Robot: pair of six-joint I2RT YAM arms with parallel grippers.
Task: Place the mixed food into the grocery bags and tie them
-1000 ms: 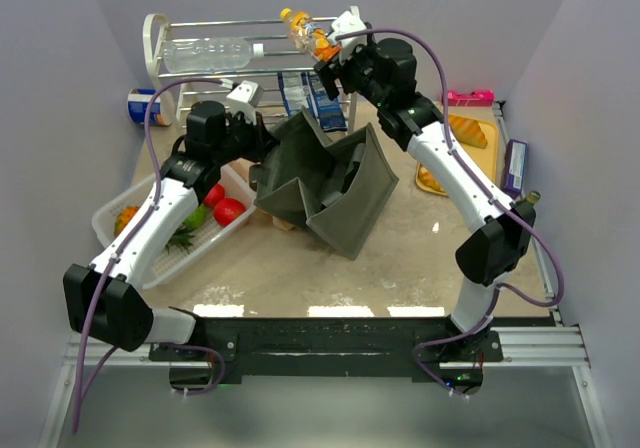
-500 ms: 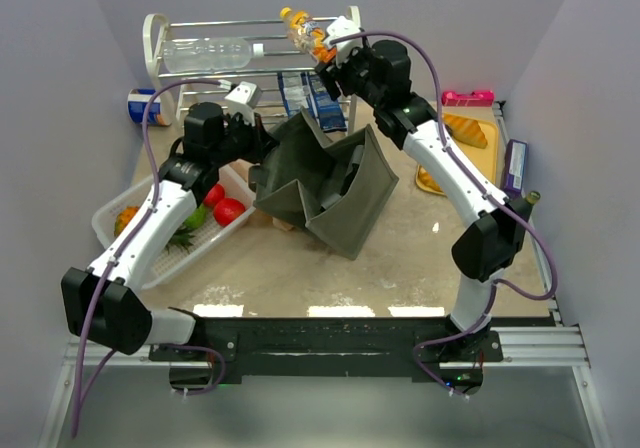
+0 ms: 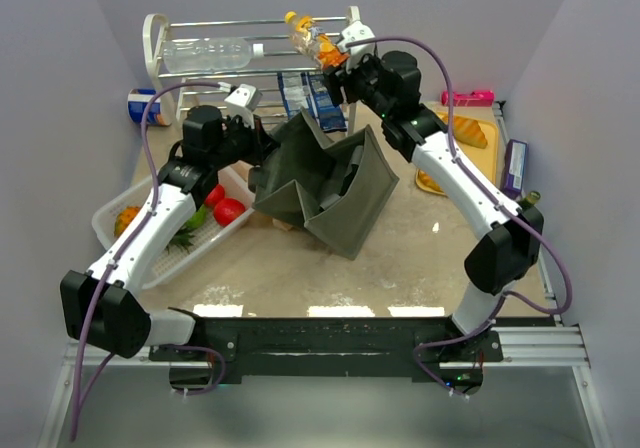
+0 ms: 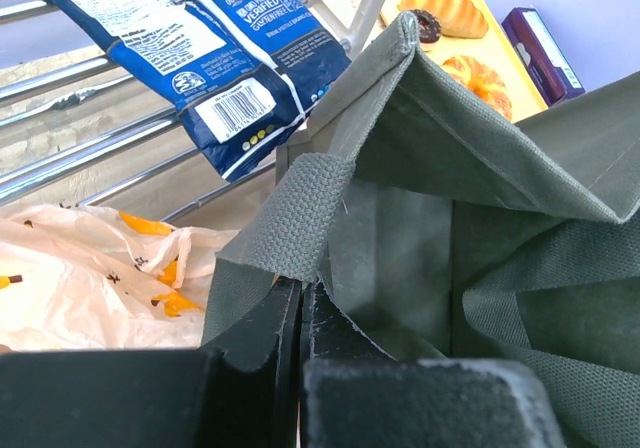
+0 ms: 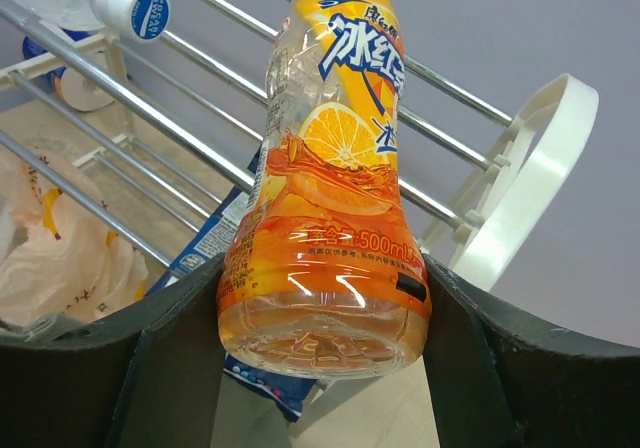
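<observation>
The dark olive-green tote (image 3: 330, 183) stands open at the table's middle. My left gripper (image 3: 264, 146) is shut on its left rim, pinching the fabric just below the woven handle strap (image 4: 300, 218). My right gripper (image 3: 335, 60) is shut on the base of the orange-filled bottle (image 5: 330, 188), holding it tilted by the top rail of the wire rack (image 3: 160, 38). A clear plastic bottle (image 3: 205, 54) lies on that rack, and blue snack packets (image 4: 200, 48) hang under it. The peach plastic bag (image 4: 80, 278) lies crumpled behind the tote. Red and green fruits (image 3: 228, 211) sit in the white tray (image 3: 150, 258).
A yellow tray (image 3: 432, 180) with pastries lies at the right, with a purple box (image 3: 515, 166) and a pink item (image 3: 470, 97) near the right wall. A blue-and-white can (image 3: 140, 105) sits beside the rack's left end.
My right gripper has closed on the orange bottle and barely moved it at the rack's top rail. The left gripper has kept its hold on the tote.
</observation>
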